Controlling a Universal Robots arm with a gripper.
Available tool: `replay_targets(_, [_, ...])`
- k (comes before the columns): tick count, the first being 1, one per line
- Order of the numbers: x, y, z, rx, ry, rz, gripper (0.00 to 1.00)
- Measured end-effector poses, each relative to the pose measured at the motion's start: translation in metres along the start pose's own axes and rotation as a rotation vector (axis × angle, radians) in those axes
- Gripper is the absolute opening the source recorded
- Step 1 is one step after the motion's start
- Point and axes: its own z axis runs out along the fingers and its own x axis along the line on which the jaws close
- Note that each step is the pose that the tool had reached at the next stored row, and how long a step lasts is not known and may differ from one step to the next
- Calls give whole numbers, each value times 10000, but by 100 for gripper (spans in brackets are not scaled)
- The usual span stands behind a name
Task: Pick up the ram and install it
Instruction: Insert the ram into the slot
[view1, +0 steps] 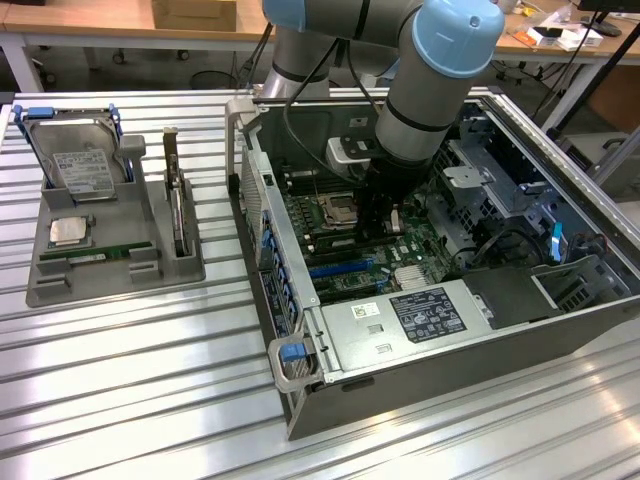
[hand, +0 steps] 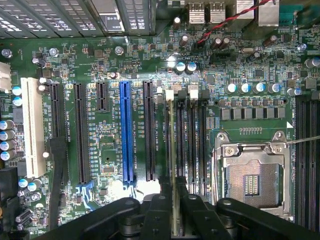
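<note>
The ram (hand: 173, 150), a long, thin green circuit-board stick seen edge-on, stands on its edge in one of the black memory slots of the large green motherboard (hand: 65, 65). It sits in the slot of its bank that lies farthest from the square silver-framed processor socket (hand: 252, 182) and nearest the long black and blue expansion slots (hand: 127, 135). Its long axis runs parallel to those slots, from a white latch (hand: 169, 95) at one end back to the tool.

The black tool (hand: 173, 192) straddles the stick's near end, one finger on each flat side. The ram lies straight out from the tool along the line of the slot. The fingers (hand: 160, 200) stand very close to the board's faces, and they are opening. I cannot tell whether the stick is fully seated.

In the exterior view the grey-and-blue arm (view1: 430, 90) reaches down into the open grey computer case (view1: 450, 390), which lies on the ribbed metal worktop (view1: 150, 400). Well apart, toward the exterior view's left, a grey moulded tray (view1: 60, 285) holds a silver hard drive (view1: 80, 165), a square silver chip (view1: 70, 232) and a second thin green strip (view1: 95, 255).
</note>
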Motion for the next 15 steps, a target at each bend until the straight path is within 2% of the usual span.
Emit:
replay_targets(1, [0,0,0,0,0,0,27])
replay_targets(3, [0,0,0,0,0,0,27])
replay_targets(4, [0,0,0,0,0,0,33])
replay_targets(10, [0,0,-4,0,1,0,33])
replay_targets(12, [-2,1,-62,0,0,0,33])
replay_targets(15, [-9,7,-285,-3,0,0,33])
